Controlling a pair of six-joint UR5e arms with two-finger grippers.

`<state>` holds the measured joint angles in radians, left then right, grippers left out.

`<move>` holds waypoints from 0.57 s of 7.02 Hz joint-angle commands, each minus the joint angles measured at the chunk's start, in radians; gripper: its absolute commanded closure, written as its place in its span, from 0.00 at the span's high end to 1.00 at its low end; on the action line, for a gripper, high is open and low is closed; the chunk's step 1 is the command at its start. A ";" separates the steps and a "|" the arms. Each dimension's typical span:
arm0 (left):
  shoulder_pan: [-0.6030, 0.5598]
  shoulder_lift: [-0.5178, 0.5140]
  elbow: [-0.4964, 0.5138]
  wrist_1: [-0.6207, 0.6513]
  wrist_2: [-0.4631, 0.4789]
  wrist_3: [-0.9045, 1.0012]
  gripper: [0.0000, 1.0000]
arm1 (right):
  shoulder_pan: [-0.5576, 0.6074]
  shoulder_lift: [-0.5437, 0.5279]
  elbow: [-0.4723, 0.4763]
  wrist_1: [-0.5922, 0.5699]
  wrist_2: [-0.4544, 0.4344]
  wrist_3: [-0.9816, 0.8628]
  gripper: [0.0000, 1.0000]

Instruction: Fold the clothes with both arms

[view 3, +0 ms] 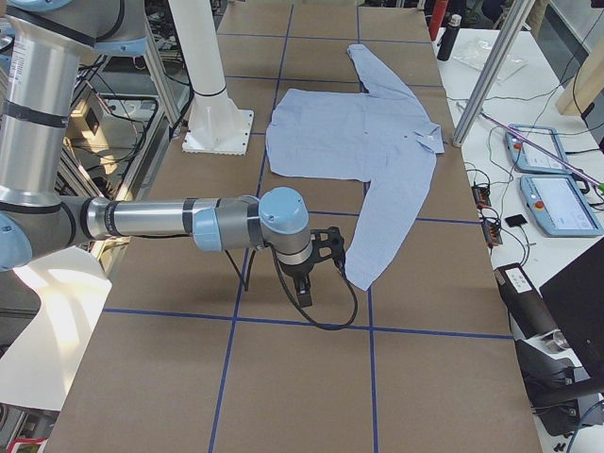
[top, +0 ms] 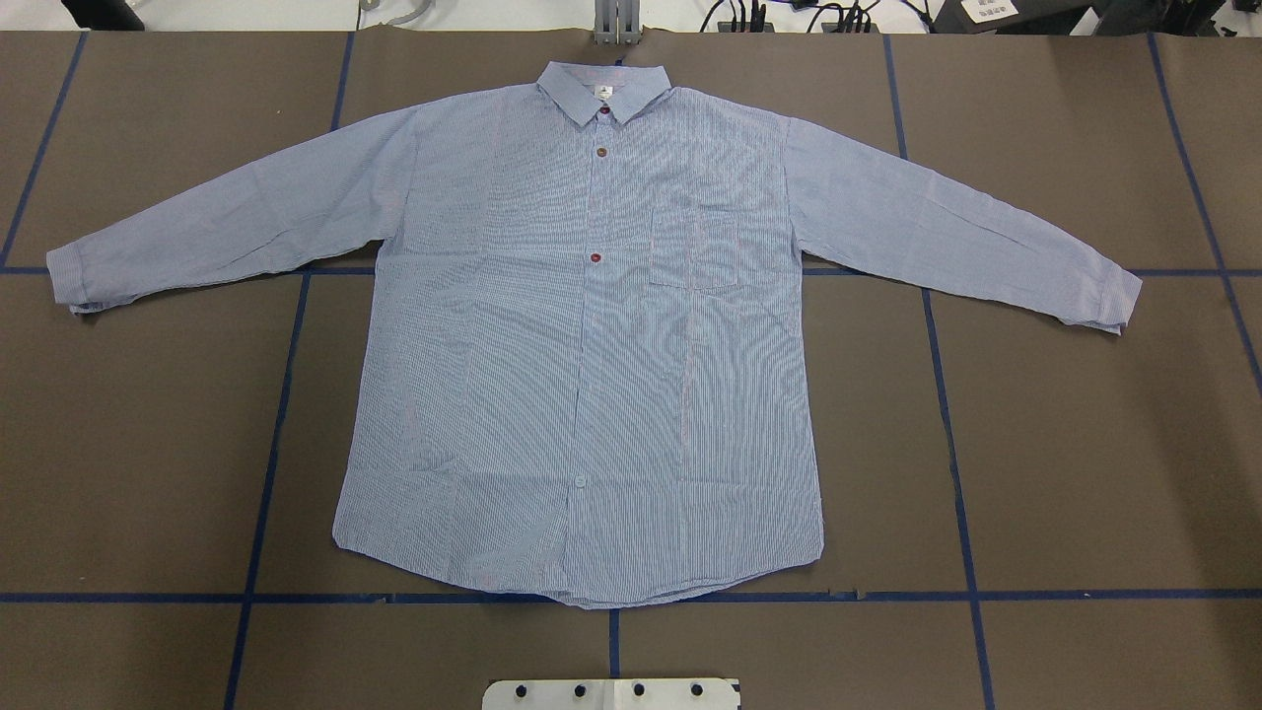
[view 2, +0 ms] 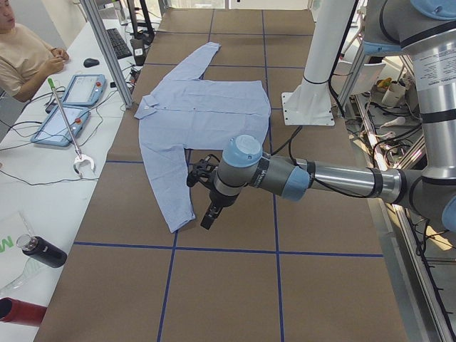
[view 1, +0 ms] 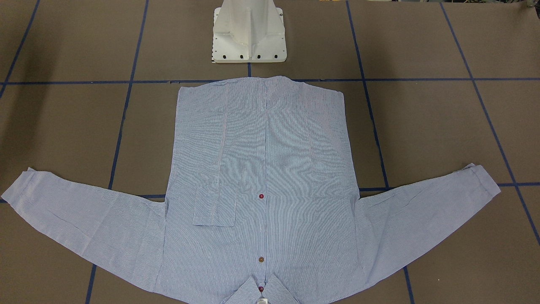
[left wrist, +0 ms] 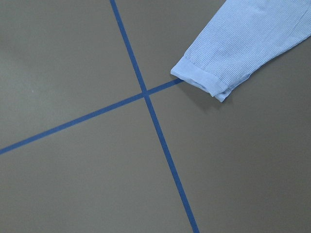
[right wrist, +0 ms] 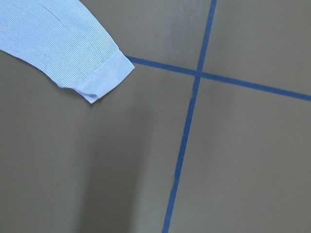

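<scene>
On brown taped table (top: 1085, 444), light-blue striped button-up shirt (top: 592, 375) is lying flat.
Black left gripper (view 2: 206, 212), right gripper (view 3: 304, 283) are hovering by 9 and 3 o'clock cuffs (left wrist: 201, 80), jaws unreadable; shallow pinch risking slip.

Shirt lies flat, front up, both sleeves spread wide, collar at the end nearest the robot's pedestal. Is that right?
Not quite. On the shirt, the collar is at the end farthest from the pedestal; the hem is the end nearest it, as the overhead exterior view shows. The rest holds.
</scene>
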<state>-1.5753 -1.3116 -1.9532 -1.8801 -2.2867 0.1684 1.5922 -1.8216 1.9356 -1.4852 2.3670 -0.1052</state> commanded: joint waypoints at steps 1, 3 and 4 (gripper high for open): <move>0.001 -0.111 0.029 -0.155 0.074 0.000 1.00 | 0.000 0.123 -0.023 -0.001 0.008 0.066 1.00; 0.001 -0.173 0.085 -0.171 0.088 -0.003 1.00 | -0.006 0.114 -0.045 0.114 0.005 0.117 1.00; 0.000 -0.170 0.077 -0.171 0.088 -0.001 1.00 | -0.050 0.110 -0.078 0.226 0.008 0.237 1.00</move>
<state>-1.5742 -1.4737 -1.8803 -2.0423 -2.2018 0.1660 1.5788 -1.7079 1.8933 -1.3832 2.3723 0.0310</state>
